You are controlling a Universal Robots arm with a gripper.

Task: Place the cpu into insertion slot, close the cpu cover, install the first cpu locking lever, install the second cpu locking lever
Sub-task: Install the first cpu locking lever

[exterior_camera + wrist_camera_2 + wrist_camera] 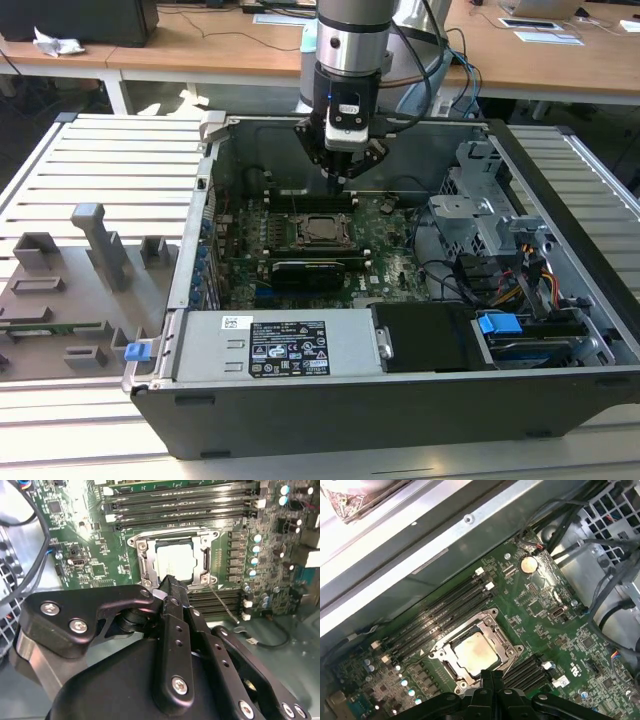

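My arm (350, 45) ends in a silver-grey metal cylinder with a darker band round it. Below that is a black wrist block (345, 100) with a small pale label (348, 108). Grey and black cables (428, 60) loop off its right side. Under the block, the gripper (338, 178) is mostly matte black, built of flat linkage bars that taper to narrow fingers (172, 592). In the second wrist view I see its rounded black housing (115, 685) and silvery screws (180, 685) pinning the bars, two of them on a broad curved link (85, 605). A row of small holes runs down the central bar (175, 640).
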